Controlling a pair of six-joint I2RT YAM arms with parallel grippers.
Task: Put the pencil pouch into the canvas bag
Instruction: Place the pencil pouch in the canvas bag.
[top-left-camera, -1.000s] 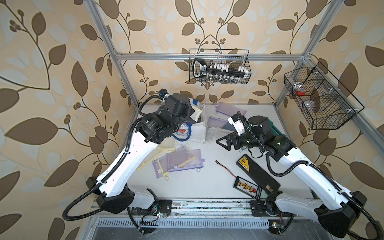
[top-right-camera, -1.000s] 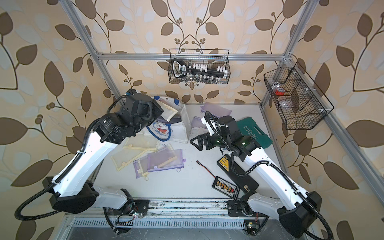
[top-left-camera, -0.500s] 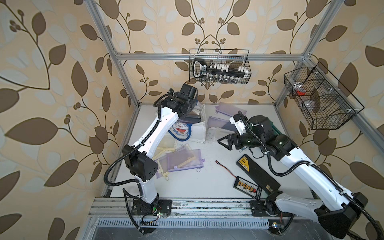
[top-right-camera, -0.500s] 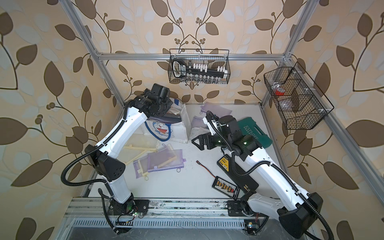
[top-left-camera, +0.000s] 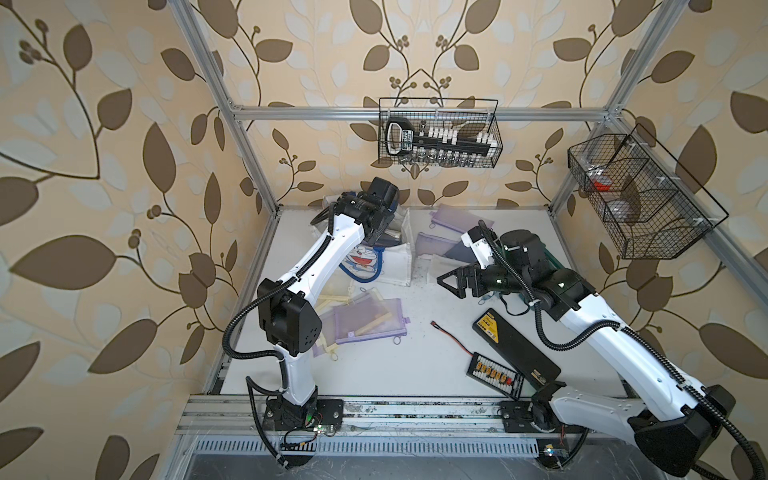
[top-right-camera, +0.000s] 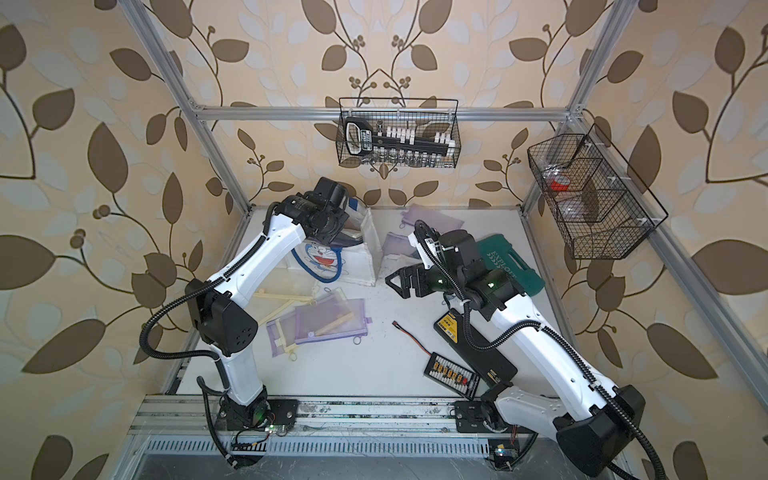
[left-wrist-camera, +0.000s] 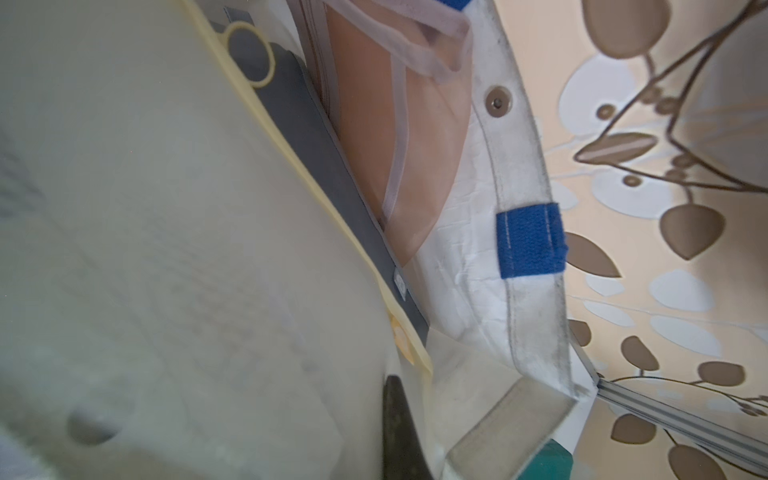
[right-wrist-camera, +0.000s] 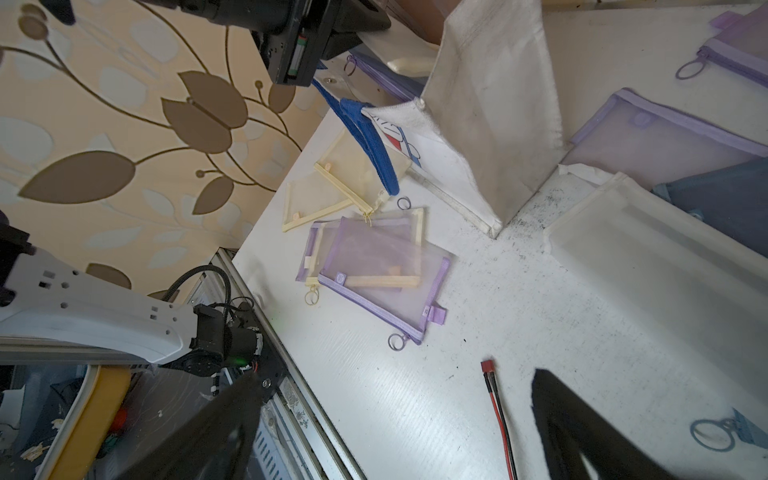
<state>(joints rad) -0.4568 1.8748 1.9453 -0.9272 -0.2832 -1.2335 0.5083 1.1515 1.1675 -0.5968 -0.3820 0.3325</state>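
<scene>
Left arm: a second ago it was folded up high over the near pouches. It is now stretched to the back-left corner, wrist tipped down over the canvas bag (top-left-camera: 399, 266).

Left hand (top-right-camera: 343, 237) is clenched on the pencil pouch (left-wrist-camera: 166, 208). The wrist view puts the pouch in the bag's open mouth, against a grey pouch (left-wrist-camera: 291, 124) and a brown one (left-wrist-camera: 374, 124). How deep it sits I cannot tell. Judgement: insertion under way, release not yet made.

Pencil pouch: pale translucent mesh, flat, yellow tape edge, yellow ring pull.

Bag: stiff white canvas, boxy, grimy seams, blue webbing handle, metal snap at the rim.

Mid worktop (top-left-camera: 395, 374): a purple mesh pouch (top-left-camera: 365, 320) overlaps yellow-trimmed ones, all flat and limp.

Right hand (top-left-camera: 451, 284): unchanged, spread wide, empty, hovering near the bag's side wall.

Green tool case (top-right-camera: 507, 262): hard moulded plastic, lying under the right arm.
</scene>
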